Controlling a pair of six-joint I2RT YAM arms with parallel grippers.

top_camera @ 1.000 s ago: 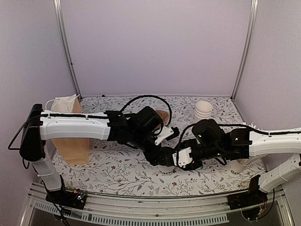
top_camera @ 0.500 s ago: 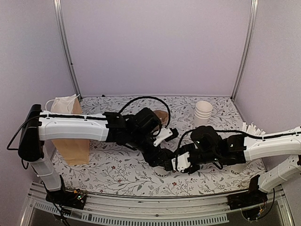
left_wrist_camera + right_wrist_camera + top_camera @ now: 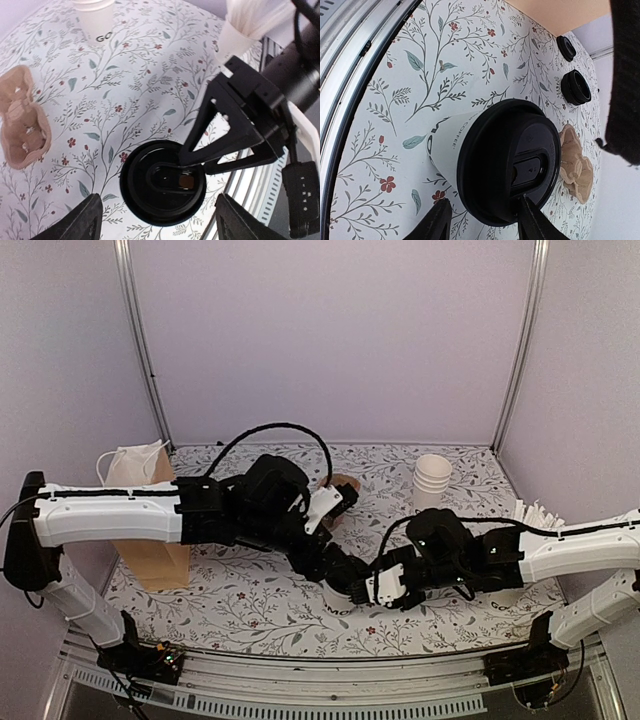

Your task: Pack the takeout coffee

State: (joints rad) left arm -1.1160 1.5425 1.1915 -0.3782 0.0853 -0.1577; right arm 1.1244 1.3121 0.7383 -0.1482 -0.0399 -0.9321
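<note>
The takeout coffee (image 3: 338,600) is a white paper cup with black lettering and a black lid, standing upright near the table's front middle. It also shows in the right wrist view (image 3: 470,150). In the left wrist view only its lid (image 3: 162,182) shows. My left gripper (image 3: 160,220) is open and hovers right above the lid without touching it. It shows in the top view (image 3: 328,562). My right gripper (image 3: 482,220) is open beside the cup's lid end, one fingertip (image 3: 187,157) resting at the lid's rim. It also shows in the top view (image 3: 365,585).
A brown paper bag (image 3: 150,530) with white handles stands at the left. A brown pulp cup carrier (image 3: 22,120) lies behind the cup. A stack of lidless white cups (image 3: 432,480) stands back right. A cup holding white sticks (image 3: 237,30) stands right. Two small black round things (image 3: 576,87) lie near the bag.
My left arm has lifted off the cup, which now shows in the top view. My right gripper has stayed at the cup.
</note>
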